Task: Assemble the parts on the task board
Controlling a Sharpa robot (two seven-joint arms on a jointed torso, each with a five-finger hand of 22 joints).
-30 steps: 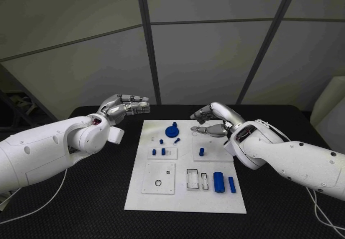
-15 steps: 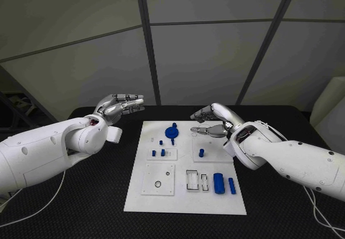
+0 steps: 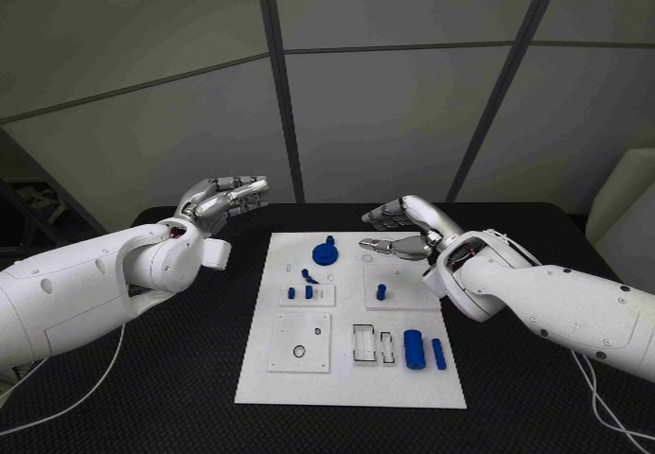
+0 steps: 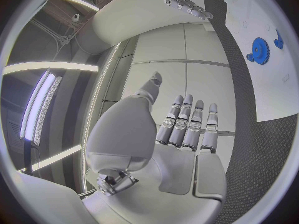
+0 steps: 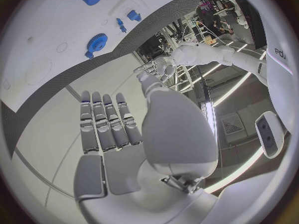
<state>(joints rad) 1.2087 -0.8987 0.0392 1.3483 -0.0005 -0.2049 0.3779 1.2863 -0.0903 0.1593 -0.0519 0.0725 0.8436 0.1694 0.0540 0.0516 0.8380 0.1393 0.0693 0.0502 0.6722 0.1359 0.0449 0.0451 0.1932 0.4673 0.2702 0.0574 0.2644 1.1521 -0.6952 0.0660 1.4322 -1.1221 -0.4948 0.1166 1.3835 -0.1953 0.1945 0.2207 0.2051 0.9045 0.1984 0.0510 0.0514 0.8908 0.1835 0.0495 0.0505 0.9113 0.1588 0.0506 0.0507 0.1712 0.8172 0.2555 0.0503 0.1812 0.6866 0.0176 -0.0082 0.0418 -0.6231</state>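
Note:
The white task board (image 3: 348,374) lies in the middle of the table. On its far part sits a blue gear (image 3: 327,253), also seen in the wrist views (image 4: 259,50) (image 5: 96,43). Small blue pegs (image 3: 309,292) stand near the board's left middle, and another peg (image 3: 380,290) stands further right. Two blue cylinders (image 3: 414,341) lie at the near right. My left hand (image 3: 222,199) hovers off the board's far left corner, fingers apart and holding nothing. My right hand (image 3: 396,229) hangs above the far right corner, also holding nothing, its fingers stretched out (image 5: 102,124).
The board rests on a black mat (image 3: 164,378) that covers the table to both sides. A square plate with a ring hole (image 3: 302,340) and a rectangular slot (image 3: 366,341) are set in the board's near half. Grey wall panels stand behind the table.
My left hand has drawn back to the left, away from the board's far corner. My right hand has barely moved.

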